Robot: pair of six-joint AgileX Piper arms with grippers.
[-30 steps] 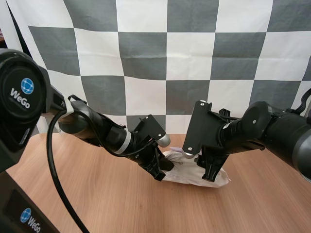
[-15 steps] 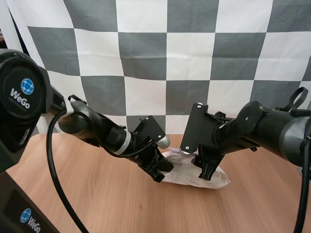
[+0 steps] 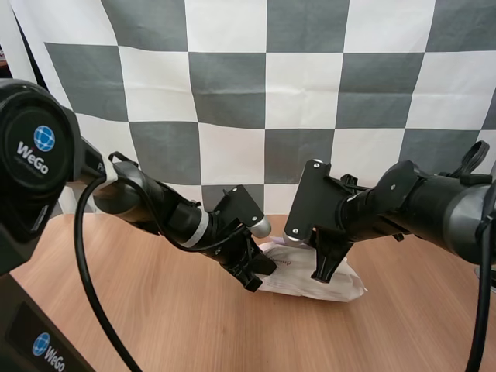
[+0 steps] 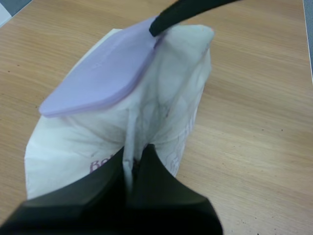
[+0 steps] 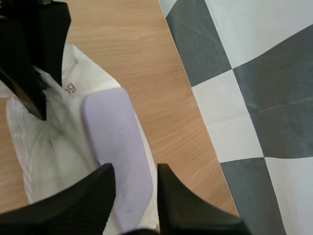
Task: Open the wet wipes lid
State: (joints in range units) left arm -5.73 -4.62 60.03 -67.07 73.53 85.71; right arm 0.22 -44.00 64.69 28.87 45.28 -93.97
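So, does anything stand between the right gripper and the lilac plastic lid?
Nothing visible does. The right gripper stands open over one end of the flat lilac plastic lid, whose top is bare. The left gripper pinches the white soft pack at its other end, off the lid.

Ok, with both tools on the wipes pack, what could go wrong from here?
The left tool pinches only a thin fold of the pack; if the lid resists, that fold may slip out, or the whole pack may lift off the table. The right tool stands open astride one end of the lid; closing there may squeeze the lid's sides instead of catching its edge, and slide off.
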